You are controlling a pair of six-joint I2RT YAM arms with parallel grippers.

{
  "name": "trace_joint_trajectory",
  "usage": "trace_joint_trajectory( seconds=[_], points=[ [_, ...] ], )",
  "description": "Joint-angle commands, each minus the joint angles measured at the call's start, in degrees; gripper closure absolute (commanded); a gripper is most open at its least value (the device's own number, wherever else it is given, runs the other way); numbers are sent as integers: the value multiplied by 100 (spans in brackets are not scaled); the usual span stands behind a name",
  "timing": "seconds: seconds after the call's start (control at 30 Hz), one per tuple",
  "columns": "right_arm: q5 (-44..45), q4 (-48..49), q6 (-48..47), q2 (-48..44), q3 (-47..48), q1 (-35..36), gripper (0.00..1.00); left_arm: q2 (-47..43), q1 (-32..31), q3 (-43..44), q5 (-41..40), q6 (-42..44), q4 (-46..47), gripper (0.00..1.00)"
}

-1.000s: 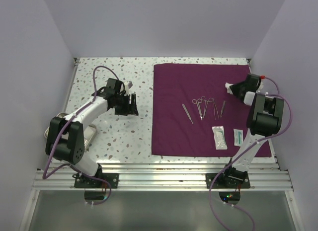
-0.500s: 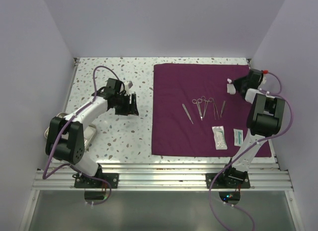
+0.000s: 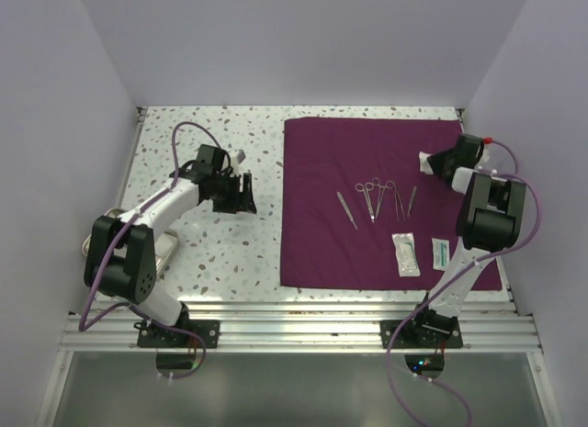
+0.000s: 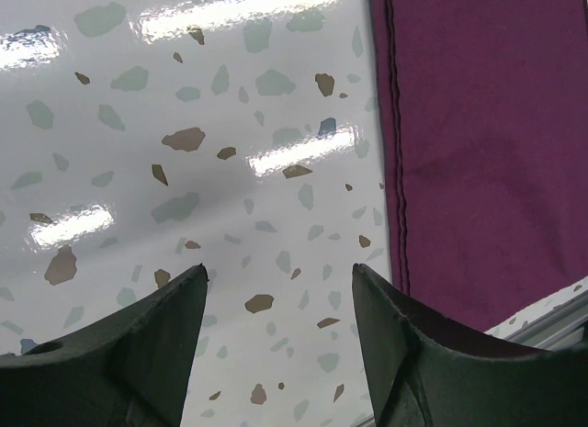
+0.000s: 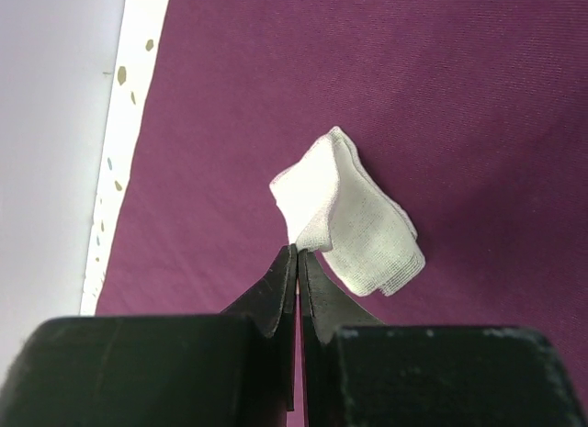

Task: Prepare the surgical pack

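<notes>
Most instruments (image 3: 375,197) are lying on the surgical pack (image 3: 322,243); right pincer (image 5: 297,252) is pinching gauze (image 5: 354,230) over it, left pincer (image 4: 280,280) hanging spread; wrapping pending.

Soft, even light is coming down from above, so the table (image 3: 239,252) is looking bright and the shadows are looking faint. In the left wrist view, white stripes of glare are shining on the glossy table top, while the purple cloth (image 4: 487,124) is giving no shine. The fingers (image 4: 101,353) of the left gripper (image 4: 278,273) are looking dark and fuzzy. The white gauze pad (image 5: 354,220) is glowing bright at the right gripper (image 5: 298,252).
</notes>
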Motion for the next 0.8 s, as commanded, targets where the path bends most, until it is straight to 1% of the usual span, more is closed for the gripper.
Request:
trace_joint_trajectory(
  seconds=[0.0,0.3,0.33,0.37,0.43,0.47,0.53,0.57,0.6,0.63,0.77],
  points=[
    [197,-61,-172,44,27,-36,100,27,41,97,92,151,227,32],
    [179,-272,-181,106,44,-45,100,18,50,88,127,168,236,32],
    [188,-298,-190,89,44,-36,97,9,59,79,118,168,236,32],
    [188,-368,-190,97,71,-36,92,9,59,79,127,177,236,32],
    [171,-491,-199,80,114,-36,86,9,59,71,127,186,227,32],
    [179,-605,-216,53,132,-45,77,1,59,71,127,186,236,32],
    [240,-772,-269,-52,159,-36,68,1,68,71,127,194,236,32],
    [241,-912,-313,-113,167,-45,61,1,77,71,135,194,236,32],
    [267,-1009,-348,-218,176,-36,57,-8,77,62,144,194,244,32],
    [276,-1054,-409,-298,150,-36,54,-26,85,62,153,194,244,32],
    [311,-1272,-603,-562,132,-45,52,-35,112,70,179,194,253,32]
  ],
)
